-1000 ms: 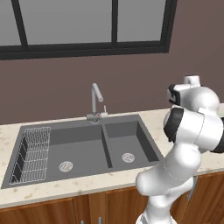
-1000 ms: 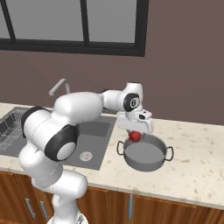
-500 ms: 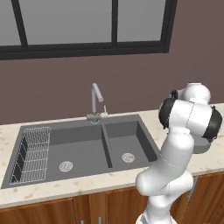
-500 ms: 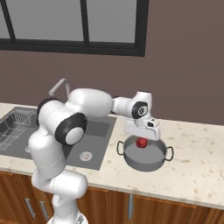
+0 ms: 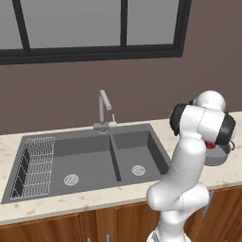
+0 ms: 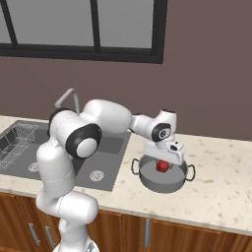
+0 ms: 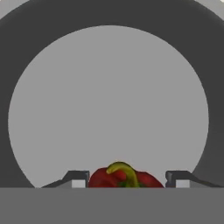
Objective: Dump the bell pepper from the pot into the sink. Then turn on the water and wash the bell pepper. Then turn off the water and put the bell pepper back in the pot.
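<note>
Hovering over the pot (image 6: 164,176) on the counter (image 6: 221,192), the gripper (image 7: 127,180) is seen with its fingertips (image 7: 78,180) either side of the bell pepper (image 7: 124,176); contact cannot be told. The pepper lies at six o'clock in the hand view. The last step appears under way; next, leaving the pepper in the pot would be required.

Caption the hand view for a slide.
Gripper lowered into the grey pot, open fingertips flanking the red bell pepper.
</note>
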### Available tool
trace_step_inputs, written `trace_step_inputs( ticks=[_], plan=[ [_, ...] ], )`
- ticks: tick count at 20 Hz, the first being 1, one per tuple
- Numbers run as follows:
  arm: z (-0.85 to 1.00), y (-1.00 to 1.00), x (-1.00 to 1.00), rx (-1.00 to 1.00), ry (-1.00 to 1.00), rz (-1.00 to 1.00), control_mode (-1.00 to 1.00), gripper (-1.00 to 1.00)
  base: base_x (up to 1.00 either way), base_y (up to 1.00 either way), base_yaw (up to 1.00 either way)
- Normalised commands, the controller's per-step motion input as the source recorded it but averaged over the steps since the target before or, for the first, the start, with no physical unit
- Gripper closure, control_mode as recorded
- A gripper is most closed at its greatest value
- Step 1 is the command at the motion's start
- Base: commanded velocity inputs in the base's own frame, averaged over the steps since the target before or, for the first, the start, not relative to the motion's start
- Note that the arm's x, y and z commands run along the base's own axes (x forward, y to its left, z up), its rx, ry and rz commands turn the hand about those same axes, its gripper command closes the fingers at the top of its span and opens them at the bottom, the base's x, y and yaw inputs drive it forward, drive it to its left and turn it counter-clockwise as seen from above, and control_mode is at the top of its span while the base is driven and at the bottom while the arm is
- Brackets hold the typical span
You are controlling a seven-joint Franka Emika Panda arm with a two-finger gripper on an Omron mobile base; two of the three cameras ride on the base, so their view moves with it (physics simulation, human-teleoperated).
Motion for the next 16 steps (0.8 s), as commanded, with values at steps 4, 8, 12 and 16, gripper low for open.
trace_step_inputs(
  ticks=[4,8,12,16],
  plan=[
    [-0.16,0.00,0.01,0.02,-0.13,0.00,-1.00,1.00,0.00,0.00,0.00],
    [-0.22,0.00,0.12,0.00,-0.09,0.00,-1.00,1.00,0.00,0.00,0.00],
    [-0.25,0.00,0.03,0.00,-0.04,0.00,-1.00,1.00,0.00,0.00,0.00],
    [-0.19,0.00,0.03,0.00,0.00,0.00,-1.00,-1.00,0.00,0.00,0.00]
  ],
)
